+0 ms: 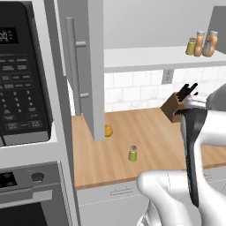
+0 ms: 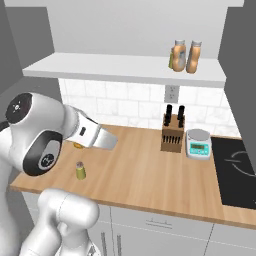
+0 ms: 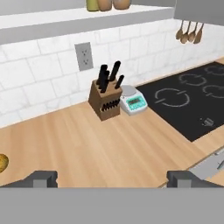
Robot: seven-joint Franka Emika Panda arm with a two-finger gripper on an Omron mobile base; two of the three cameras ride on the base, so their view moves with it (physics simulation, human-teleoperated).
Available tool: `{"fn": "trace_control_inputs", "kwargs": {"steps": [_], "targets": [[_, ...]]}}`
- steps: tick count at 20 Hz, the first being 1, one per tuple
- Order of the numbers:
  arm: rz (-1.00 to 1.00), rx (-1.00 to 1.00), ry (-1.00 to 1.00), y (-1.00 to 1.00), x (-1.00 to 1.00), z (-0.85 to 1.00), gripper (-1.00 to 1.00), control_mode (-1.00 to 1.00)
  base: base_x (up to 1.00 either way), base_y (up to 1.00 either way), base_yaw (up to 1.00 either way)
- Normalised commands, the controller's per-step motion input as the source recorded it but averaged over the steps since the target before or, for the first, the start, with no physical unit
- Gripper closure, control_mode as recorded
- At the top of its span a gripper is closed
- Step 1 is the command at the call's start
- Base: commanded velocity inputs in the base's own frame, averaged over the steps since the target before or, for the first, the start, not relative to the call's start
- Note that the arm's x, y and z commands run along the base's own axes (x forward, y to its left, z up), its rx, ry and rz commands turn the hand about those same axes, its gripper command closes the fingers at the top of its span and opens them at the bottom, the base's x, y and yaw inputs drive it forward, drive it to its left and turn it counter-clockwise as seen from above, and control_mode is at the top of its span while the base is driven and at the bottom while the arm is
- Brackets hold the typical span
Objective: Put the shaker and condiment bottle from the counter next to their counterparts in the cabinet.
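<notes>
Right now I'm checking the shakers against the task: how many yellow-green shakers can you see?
2. One shaker stands alone on the wooden counter. Its twin stands on the white cabinet shelf, left of the two orange bottles. More could hide behind the cabinet door.

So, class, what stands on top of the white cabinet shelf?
On the shelf stand a yellow-green shaker and two orange bottles, grouped at its right end. In the right base view the shaker is largely covered by the bottles.
</notes>
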Motion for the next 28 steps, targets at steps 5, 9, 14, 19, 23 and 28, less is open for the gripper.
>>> {"fn": "trace_control_inputs", "kwargs": {"steps": [5, 9, 14, 19, 23, 28], "targets": [[-0.1, 0.0, 0.0, 0.39, -0.86, -0.18, -1.0, -1.0, 0.0, 0.0, 0.0], [0.0, 0.0, -0.07, 0.48, -0.52, -0.4, -1.0, -1.0, 0.0, 0.0, 0.0], [0.08, -0.02, -0.12, 0.43, 0.05, -0.94, -1.0, -1.0, 0.0, 0.0, 0.0], [0.09, -0.07, -0.3, 0.21, 0.09, -1.0, -1.0, -1.0, 0.0, 0.0, 0.0], [0.02, -0.09, -0.43, 0.04, 0.0, -1.0, -1.0, -1.0, 0.0, 0.0, 0.0], [0.0, -0.13, -0.43, 0.19, 0.0, -1.0, -1.0, -1.0, 0.0, 0.0, 0.0]]}}
